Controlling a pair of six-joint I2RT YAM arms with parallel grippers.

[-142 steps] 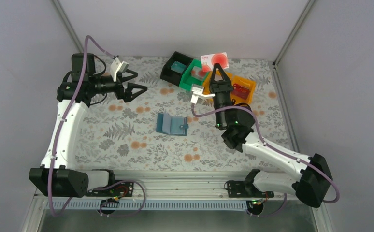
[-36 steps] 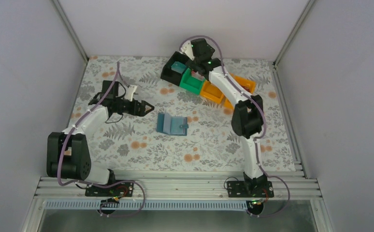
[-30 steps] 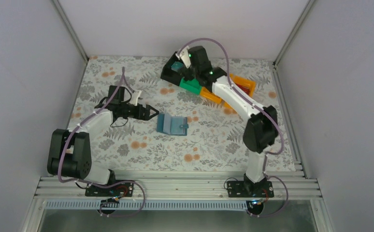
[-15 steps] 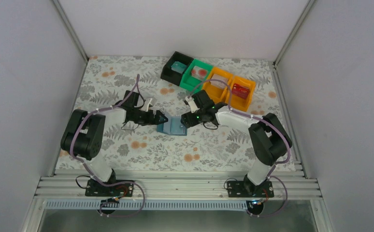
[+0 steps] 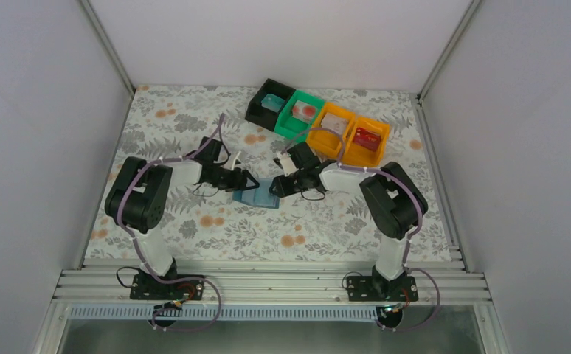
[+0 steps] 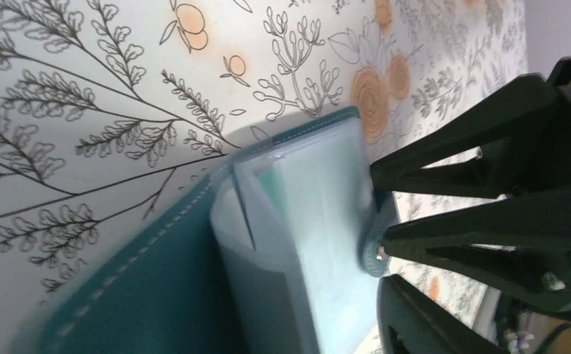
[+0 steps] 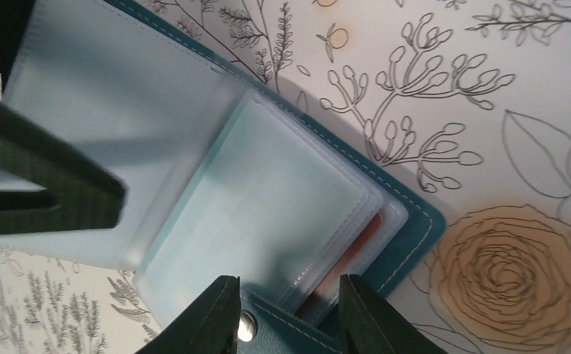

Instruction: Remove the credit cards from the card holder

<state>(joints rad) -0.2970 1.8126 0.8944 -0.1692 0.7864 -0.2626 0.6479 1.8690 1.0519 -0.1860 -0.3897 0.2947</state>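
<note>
Where both arms reach the middle of the bench [image 5: 179,125], the wallet [image 5: 257,198] lies open between the grippers.
Top: the left gripper [image 5: 251,181] is at the wallet's left edge and the right gripper [image 5: 274,187] at its right; bins [image 5: 316,136] at the far edge hold cards [image 5: 368,138]. Left wrist: teal cover [image 6: 142,280], clear pockets [image 6: 319,221], right fingers [image 6: 452,158] at the far end. Right wrist: its fingers stand apart astride the snap [image 7: 247,325], a reddish card [image 7: 350,249] sits in the pockets, and the left fingers [image 7: 46,188] straddle the far flap. Whether either gripper clamps, I cannot tell.
</note>
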